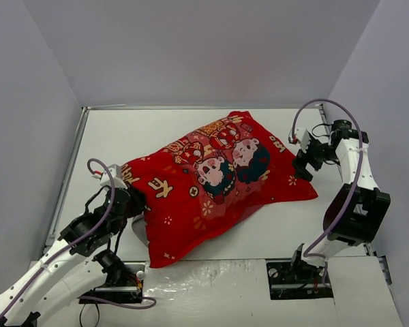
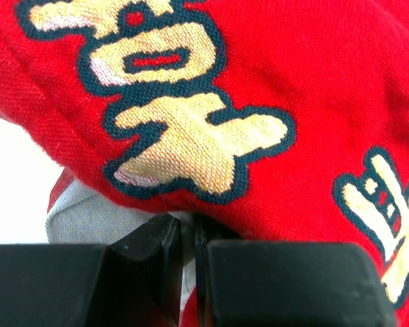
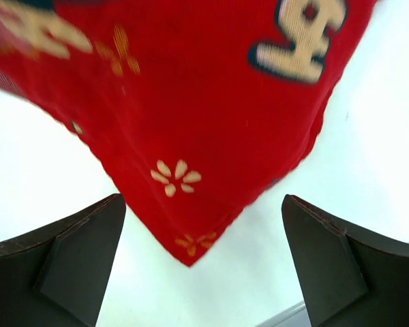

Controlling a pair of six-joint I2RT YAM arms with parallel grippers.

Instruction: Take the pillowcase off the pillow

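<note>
The pillowcase (image 1: 211,184) lies on the table (image 1: 293,225), covering the pillow (image 2: 82,218), which peeks out white just beside the left gripper (image 2: 187,238). That gripper's jaws are pressed together, apparently pinching a sliver of the pillowcase. The right gripper (image 3: 203,204) stands spread, with the pillowcase's pointed corner between its fingers, untouched.

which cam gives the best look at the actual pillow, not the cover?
Left wrist: a pale patch of the pillow peeks out under the pillowcase edge, close up. Top external shows only a small pale sliver at the pillowcase's near-left edge. Right wrist shows only red pillowcase, no pillow.
</note>
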